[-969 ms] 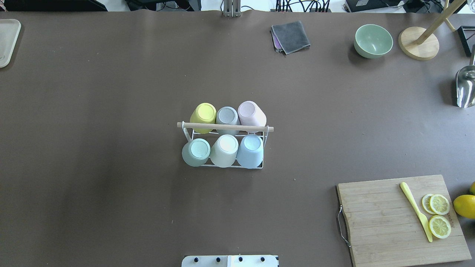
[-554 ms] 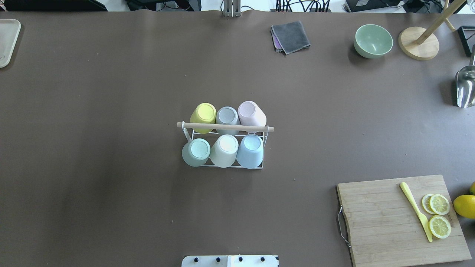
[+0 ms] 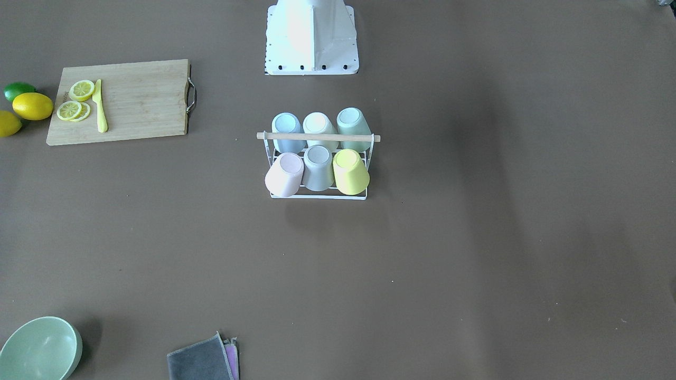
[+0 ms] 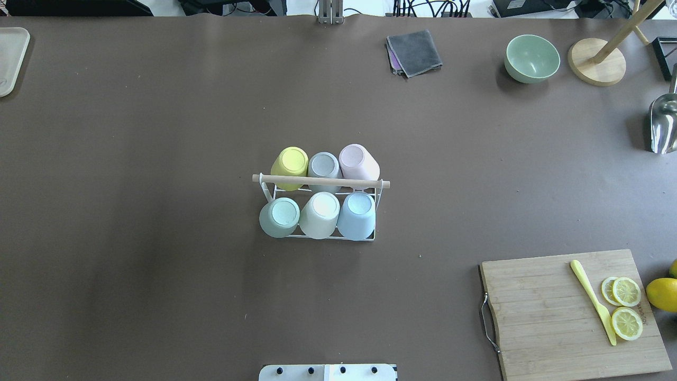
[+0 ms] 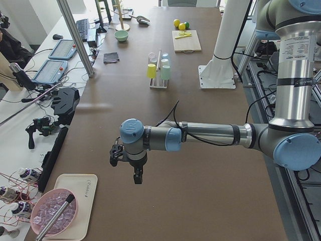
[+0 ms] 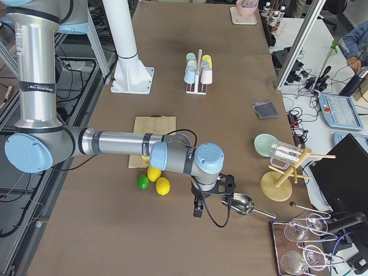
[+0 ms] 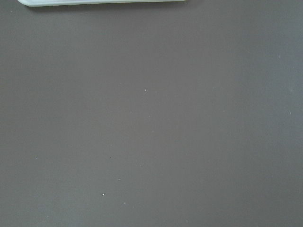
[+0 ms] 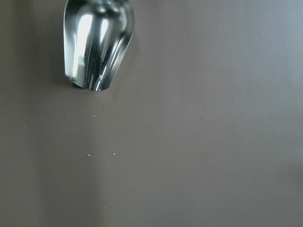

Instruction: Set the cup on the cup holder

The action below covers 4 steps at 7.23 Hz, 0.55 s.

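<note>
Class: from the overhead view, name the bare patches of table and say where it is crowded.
Bare: the wide stretch between the tray and the cup holder; the patch between cloth and cutting board. Crowded: the holder, full with six cups, and the right edge by bowl and scoop.

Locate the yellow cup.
In the overhead view the yellow cup sits inverted on the cup holder, left end of the far row, beside the grey cup.

The cup holder (image 4: 377,211) was white wire with a pale wooden rod (image 4: 321,181). Its load (all pastel) was a yellow cup (image 4: 290,164), grey cup (image 4: 323,166), pink cup (image 4: 358,161), mint cup (image 4: 279,217), cream cup (image 4: 319,214) and light blue cup (image 4: 357,216). The table (image 4: 158,159) was brown.
</note>
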Tool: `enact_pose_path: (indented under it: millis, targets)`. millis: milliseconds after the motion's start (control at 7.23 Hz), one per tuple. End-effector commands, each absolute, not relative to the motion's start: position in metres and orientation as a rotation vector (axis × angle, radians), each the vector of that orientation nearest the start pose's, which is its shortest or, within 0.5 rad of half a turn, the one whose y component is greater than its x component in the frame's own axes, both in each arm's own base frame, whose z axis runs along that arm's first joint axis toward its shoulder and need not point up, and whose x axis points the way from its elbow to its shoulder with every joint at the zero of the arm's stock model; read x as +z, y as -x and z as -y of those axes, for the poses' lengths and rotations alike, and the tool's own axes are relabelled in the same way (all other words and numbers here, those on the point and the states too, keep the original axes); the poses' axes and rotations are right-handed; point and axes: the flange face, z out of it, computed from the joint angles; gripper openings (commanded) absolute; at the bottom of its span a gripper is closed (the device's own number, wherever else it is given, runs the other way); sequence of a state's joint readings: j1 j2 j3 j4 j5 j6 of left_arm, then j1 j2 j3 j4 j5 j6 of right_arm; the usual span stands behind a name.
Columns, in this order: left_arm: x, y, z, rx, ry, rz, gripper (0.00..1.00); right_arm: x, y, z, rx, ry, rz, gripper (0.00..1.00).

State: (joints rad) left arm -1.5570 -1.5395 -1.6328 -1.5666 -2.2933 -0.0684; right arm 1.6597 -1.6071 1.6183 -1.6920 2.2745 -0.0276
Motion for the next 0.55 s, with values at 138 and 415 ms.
enact_pose_path:
  millis: [138,415]
  targets:
    - [0.6474,0.0608,0.4815,-0.042,0.004,-0.723,0.98,0.6629,-0.1102,0.4591,0.093,0.052,0.706,1.00]
    - [0.6474,0.0608,0.4815,-0.042,0.004,-0.723,0.98,0.6614,-0.1099,0.4566,0.092,0.050,0.706,1.00]
